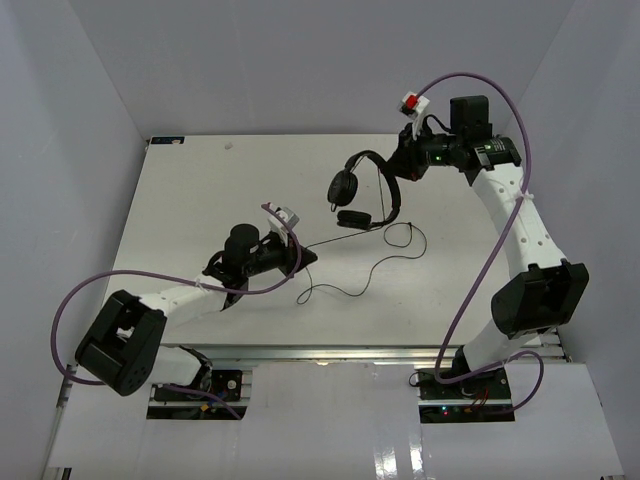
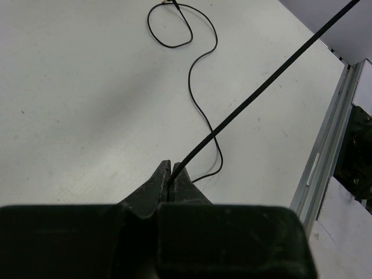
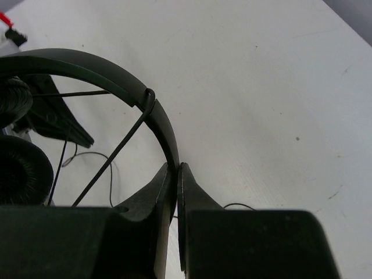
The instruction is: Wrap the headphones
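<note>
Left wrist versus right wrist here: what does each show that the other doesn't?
Only left wrist: the cord running taut up and right from the shut left pincer; slack loops lying on the table beyond; the rail at its edge. Only right wrist: the right pincer shut on the headband, the cord looped over the band, an earpad at left. Both: the left pincer, the cord and white table.

Taut cord (image 1: 345, 236) across the table (image 1: 180, 190) middle
</note>
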`<action>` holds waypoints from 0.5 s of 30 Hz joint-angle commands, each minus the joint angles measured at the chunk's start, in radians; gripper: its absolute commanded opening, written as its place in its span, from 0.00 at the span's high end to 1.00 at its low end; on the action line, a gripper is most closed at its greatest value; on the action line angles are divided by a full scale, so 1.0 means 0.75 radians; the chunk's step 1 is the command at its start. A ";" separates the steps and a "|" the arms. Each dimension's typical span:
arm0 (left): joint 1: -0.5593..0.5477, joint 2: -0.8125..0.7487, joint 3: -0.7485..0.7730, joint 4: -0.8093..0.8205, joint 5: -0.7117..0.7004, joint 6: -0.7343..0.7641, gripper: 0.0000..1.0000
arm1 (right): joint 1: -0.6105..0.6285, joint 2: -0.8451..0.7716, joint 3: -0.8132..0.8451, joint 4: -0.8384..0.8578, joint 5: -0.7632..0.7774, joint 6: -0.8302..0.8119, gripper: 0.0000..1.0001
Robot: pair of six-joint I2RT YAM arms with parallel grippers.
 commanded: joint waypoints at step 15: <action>0.112 0.075 0.398 -0.392 0.094 0.266 1.00 | 0.517 -0.299 -0.364 -0.185 0.618 -0.909 0.92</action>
